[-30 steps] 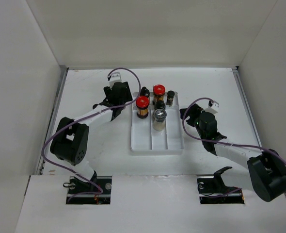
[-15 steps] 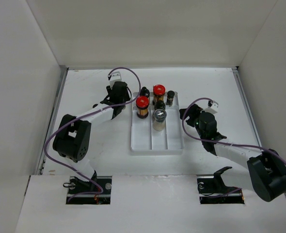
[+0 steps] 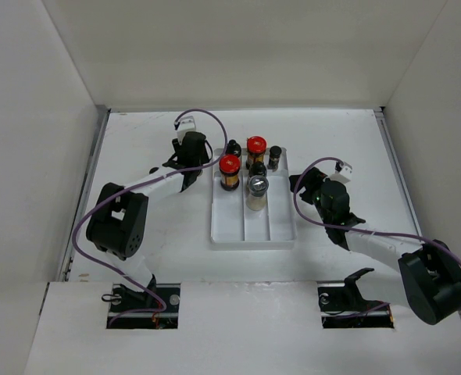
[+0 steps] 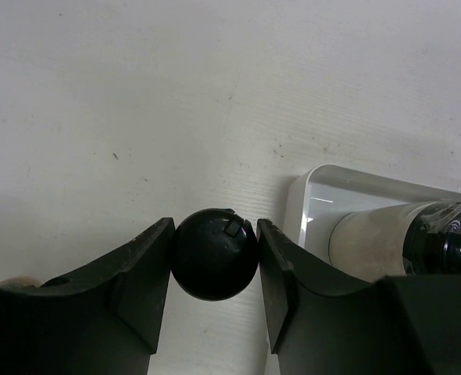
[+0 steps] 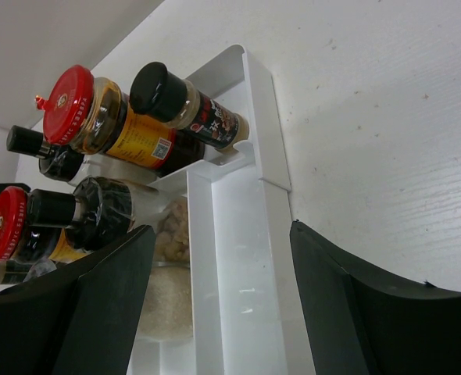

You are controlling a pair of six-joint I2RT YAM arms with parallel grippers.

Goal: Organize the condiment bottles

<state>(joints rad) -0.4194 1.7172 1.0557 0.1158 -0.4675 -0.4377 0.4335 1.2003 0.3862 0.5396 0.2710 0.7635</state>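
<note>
Black-capped bottle (image 4: 215,262) sits just left of the white tray (image 4: 348,181), pinched by its cap in the left gripper (image 4: 215,234). The right gripper (image 5: 221,233) gapes wide, holding nothing.

Red-lidded jars (image 3: 255,145) in white tray (image 3: 271,226)

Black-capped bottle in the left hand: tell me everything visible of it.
Of the black-capped bottle only the top shows: a round, glossy black cap, plastic-looking, with a small raised tab near the far edge. Seen at a slant, it appears upright; the body is hidden. It stands on the white table just outside the corner of the white tray, not touching it. The left hand is shut on it, its fingers pressing both sides.
</note>
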